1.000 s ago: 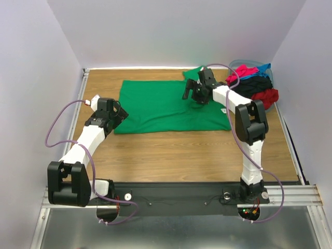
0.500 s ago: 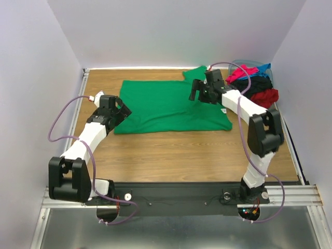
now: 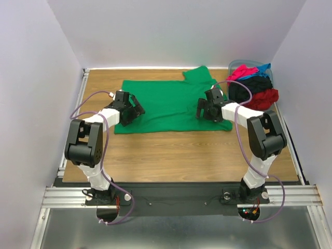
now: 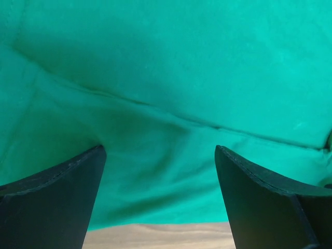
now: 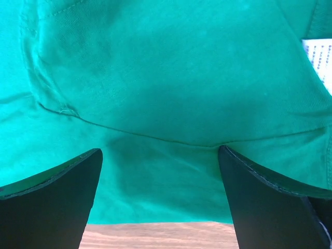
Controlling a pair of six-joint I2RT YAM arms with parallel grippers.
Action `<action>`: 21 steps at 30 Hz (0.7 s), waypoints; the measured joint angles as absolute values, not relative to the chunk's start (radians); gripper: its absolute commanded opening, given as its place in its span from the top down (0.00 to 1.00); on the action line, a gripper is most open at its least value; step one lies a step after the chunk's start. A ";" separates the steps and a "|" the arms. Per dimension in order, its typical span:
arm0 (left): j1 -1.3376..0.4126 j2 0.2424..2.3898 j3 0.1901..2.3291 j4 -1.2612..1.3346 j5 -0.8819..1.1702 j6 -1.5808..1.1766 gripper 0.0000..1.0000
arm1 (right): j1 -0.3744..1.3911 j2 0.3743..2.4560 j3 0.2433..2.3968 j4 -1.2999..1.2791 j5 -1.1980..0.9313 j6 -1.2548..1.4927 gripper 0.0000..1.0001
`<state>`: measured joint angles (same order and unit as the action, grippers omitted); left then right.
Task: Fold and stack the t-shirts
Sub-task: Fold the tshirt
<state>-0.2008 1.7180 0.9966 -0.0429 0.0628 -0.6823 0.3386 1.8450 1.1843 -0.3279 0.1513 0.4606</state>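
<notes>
A bright green t-shirt (image 3: 168, 104) lies spread flat on the wooden table (image 3: 176, 150); it fills the left wrist view (image 4: 171, 78) and the right wrist view (image 5: 171, 67). My left gripper (image 3: 134, 110) is open and low over the shirt's near-left part, close to its front edge (image 4: 161, 223). My right gripper (image 3: 205, 110) is open and low over the shirt's near-right part, jaws wide either side of a fold line (image 5: 155, 137). Neither holds cloth. Pink-red, blue, black and red t-shirts (image 3: 253, 85) are piled at the back right.
A grey-blue plastic bin (image 3: 239, 64) holds the shirt pile at the back right corner. A white label (image 5: 319, 57) shows on the green shirt. Walls close in on three sides. Bare wood lies in front of the shirt.
My left gripper has moved right and forward onto the shirt's left part. My right gripper has moved from the back of the shirt toward its near-right part and lowered.
</notes>
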 measured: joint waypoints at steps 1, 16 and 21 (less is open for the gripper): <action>-0.201 1.718 0.990 -0.031 0.070 -0.685 0.02 | 0.340 1.838 1.166 -0.313 0.154 0.466 0.00; -0.265 1.345 0.599 -0.020 -0.016 -0.867 0.02 | 0.374 1.256 0.562 -0.233 0.090 0.658 0.00; -0.272 1.221 0.532 -0.104 -0.020 -0.908 0.02 | 0.374 1.134 0.476 -0.230 0.043 0.702 0.00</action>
